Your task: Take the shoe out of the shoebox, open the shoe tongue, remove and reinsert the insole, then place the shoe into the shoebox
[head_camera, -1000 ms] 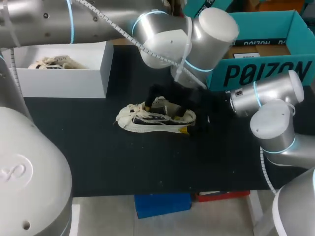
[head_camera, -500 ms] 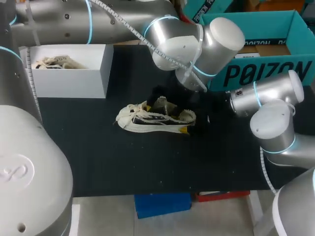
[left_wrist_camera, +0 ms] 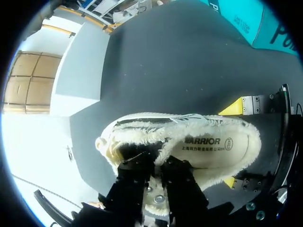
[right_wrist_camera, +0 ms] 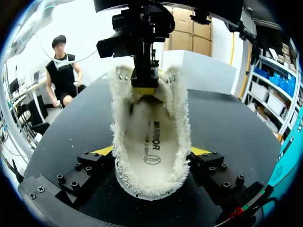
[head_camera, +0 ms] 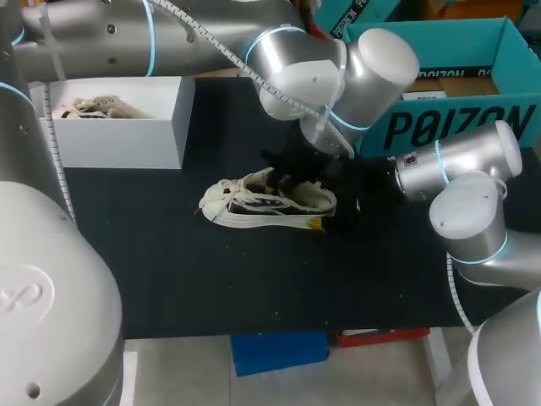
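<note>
A cream shoe (head_camera: 262, 203) with fleece lining lies on its sole in the middle of the black table, toe to the left. In the left wrist view its insole (left_wrist_camera: 208, 146) shows inside. My left gripper (head_camera: 292, 173) reaches down from the back into the shoe's mouth, and its fingers (left_wrist_camera: 180, 172) stand close together, shut on the fleecy tongue (left_wrist_camera: 157, 153). My right gripper (right_wrist_camera: 151, 153) holds the heel: its yellow tips (right_wrist_camera: 105, 150) press the shoe (right_wrist_camera: 151, 137) from both sides. Beyond the insole the left gripper (right_wrist_camera: 143, 90) is seen pinching the tongue.
A white open box (head_camera: 118, 127) with another cream shoe (head_camera: 84, 108) in it stands at the back left. The teal shoebox (head_camera: 456, 118) stands open at the back right, just behind my right arm (head_camera: 456, 165).
My left gripper has closed from wide open onto the tongue, and the left arm has shifted a little to the right over the shoe. The right arm and the shoe have kept still.
</note>
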Robot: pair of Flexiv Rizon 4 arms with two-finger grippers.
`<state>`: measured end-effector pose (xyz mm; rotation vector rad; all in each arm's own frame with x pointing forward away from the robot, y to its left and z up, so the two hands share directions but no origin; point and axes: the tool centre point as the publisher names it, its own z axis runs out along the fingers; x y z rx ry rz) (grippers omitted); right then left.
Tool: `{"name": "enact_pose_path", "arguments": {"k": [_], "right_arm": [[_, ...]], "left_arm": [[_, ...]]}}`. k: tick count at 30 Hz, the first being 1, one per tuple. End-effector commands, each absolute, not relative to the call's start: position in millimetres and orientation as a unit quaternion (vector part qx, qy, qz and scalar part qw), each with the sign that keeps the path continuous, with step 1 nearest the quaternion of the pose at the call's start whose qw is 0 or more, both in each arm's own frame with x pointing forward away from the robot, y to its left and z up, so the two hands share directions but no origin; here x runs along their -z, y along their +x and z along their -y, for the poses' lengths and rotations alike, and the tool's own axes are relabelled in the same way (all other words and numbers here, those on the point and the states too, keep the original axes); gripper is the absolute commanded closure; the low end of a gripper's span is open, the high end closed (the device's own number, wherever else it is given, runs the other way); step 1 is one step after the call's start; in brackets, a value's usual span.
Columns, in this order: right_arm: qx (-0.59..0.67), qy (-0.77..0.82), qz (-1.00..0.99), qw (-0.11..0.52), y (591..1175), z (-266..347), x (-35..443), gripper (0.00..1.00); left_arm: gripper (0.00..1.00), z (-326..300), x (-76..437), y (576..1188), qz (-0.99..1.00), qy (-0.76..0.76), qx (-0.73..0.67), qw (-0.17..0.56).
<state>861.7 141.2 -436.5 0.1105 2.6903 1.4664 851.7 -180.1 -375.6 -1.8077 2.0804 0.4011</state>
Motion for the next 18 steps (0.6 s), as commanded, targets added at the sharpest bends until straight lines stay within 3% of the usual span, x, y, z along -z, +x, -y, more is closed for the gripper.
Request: {"name": "enact_pose_path", "arguments": {"k": [1,18], "right_arm": [[-0.477,0.037,-0.877,0.038,862.1,-142.6,441.2,1.0],[-0.477,0.037,-0.877,0.038,862.1,-142.6,441.2,1.0]], "left_arm": [[1.0,177.3,368.9,849.7,-0.738,-0.639,-0.129,0.175],[1.0,180.3,315.0,864.3,-0.726,-0.663,-0.051,0.173]]}}
